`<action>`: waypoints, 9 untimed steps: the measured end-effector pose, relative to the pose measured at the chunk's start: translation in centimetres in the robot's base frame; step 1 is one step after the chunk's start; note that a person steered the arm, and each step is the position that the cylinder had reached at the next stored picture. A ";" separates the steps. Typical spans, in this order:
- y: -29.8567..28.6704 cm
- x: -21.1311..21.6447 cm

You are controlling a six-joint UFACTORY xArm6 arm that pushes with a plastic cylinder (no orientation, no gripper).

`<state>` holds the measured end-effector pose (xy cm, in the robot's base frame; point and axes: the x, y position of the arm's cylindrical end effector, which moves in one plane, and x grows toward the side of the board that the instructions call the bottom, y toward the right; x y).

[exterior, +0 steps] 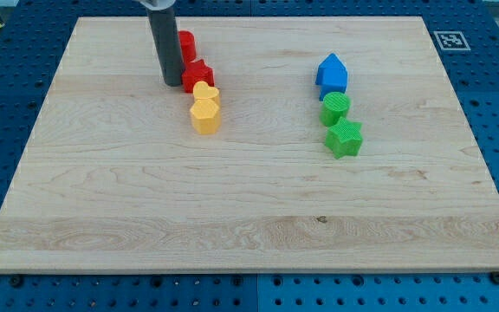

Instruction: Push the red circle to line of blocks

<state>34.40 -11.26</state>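
- Red circle sits near the wooden counter's top edge, partly hidden behind the rod.
- My tip rests just left of the red star, below the circle; no gripper is fitted.
- Yellow heart and yellow block continue that line downward.
- Blue block, green circle and green star line up at the view's right.

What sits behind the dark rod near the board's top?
Behind the rod, whose tip rests left of the red star, a red block pokes out rightward. Its left part is covered, so its round shape cannot be confirmed.
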 end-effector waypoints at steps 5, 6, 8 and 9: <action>-6.0 -7.9; -4.2 -8.0; -0.4 -8.0; -0.7 -8.1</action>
<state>26.34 -11.96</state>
